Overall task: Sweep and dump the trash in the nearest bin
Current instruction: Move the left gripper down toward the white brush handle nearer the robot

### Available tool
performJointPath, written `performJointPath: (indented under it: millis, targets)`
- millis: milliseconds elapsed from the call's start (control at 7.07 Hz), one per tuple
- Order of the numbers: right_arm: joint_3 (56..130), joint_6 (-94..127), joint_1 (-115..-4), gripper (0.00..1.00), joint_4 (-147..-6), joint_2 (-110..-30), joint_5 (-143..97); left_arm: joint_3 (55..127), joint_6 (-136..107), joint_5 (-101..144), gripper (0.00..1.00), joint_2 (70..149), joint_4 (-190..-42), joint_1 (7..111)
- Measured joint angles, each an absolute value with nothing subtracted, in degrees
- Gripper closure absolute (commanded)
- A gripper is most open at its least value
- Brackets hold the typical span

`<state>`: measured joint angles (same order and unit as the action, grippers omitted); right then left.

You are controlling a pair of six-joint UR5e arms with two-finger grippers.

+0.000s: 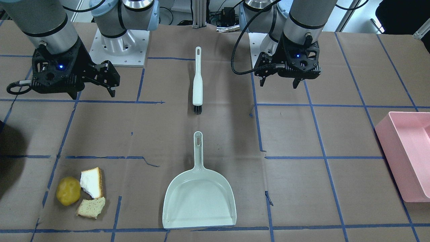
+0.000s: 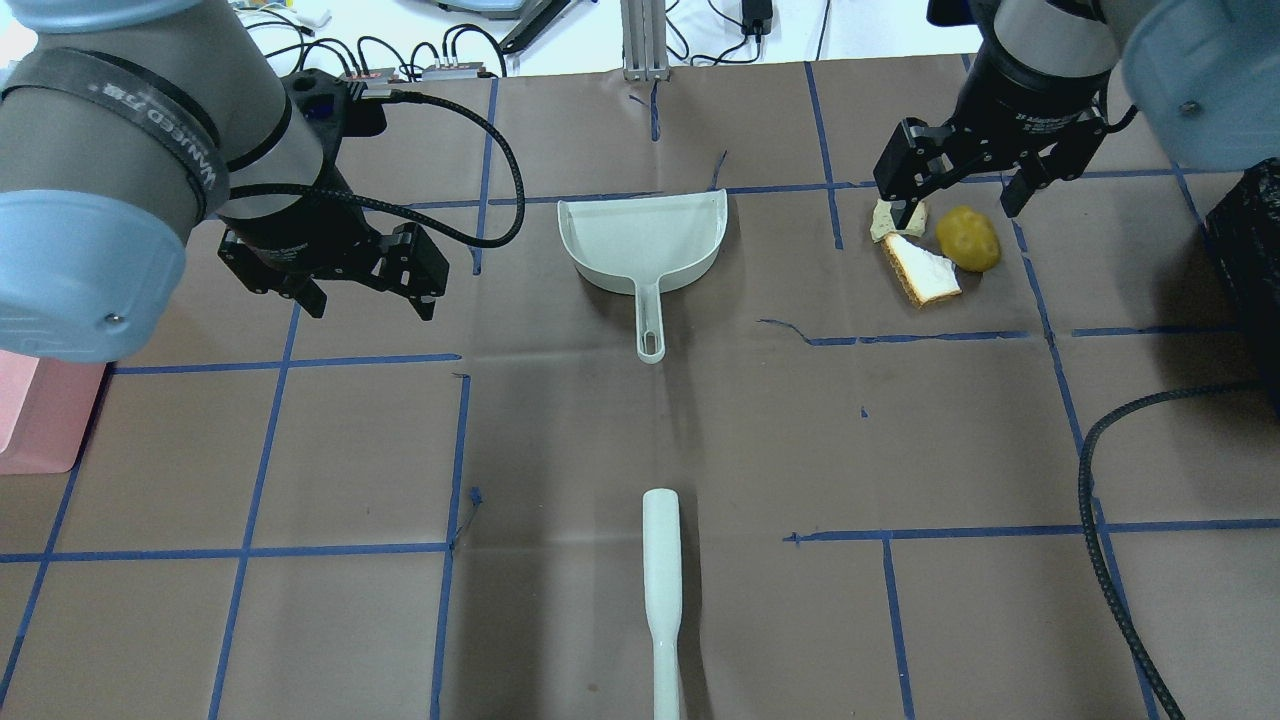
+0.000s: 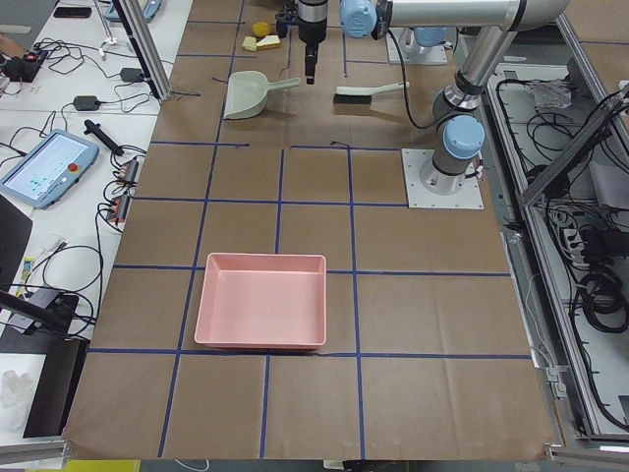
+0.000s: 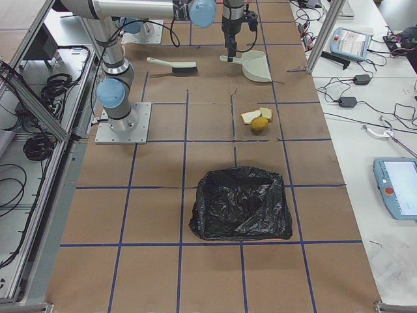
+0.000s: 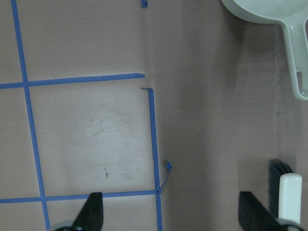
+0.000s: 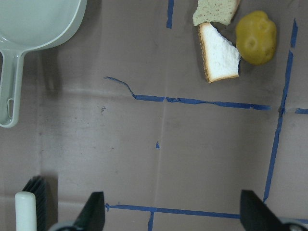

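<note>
Lying between dustpan (image 4: pixel 255 66) and black-lined bin (image 4: pixel 241 203), trash (image 4: pixel 259 123) touches neither

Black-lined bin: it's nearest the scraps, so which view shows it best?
Exterior right: the black-lined bin sits whole and open mid-frame. Overhead exterior and front-facing catch only a dark edge; exterior left and wrist views miss it.

The worktop (image 1: pixel 215 141) is covered in matt brown paper, creased and scuffed, crossed by blue tape (image 1: pixel 322 158). The dustpan (image 1: pixel 200 201) is smooth pale-green plastic with a faint sheen. The brush (image 1: pixel 197 84) has a similar plastic handle and black bristles (image 1: pixel 198 109). The pink bin (image 3: pixel 260 300) is smooth plastic. The black bag (image 4: pixel 241 202) is crinkled, glossy film. The white bread slice (image 1: pixel 90 183) and tan chunk (image 1: pixel 90 207) look porous, the yellow lump (image 1: pixel 68 191) dimpled.
</note>
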<state>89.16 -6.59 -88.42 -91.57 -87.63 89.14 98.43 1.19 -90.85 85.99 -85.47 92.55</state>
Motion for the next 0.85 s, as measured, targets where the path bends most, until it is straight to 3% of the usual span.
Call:
performJointPath:
  millis: [849]
  targets:
    - [89.5,-6.6,-88.4,0.0,-91.6,-87.6,89.0,99.2,0.8,-90.5,0.0,86.1,-84.7,92.7]
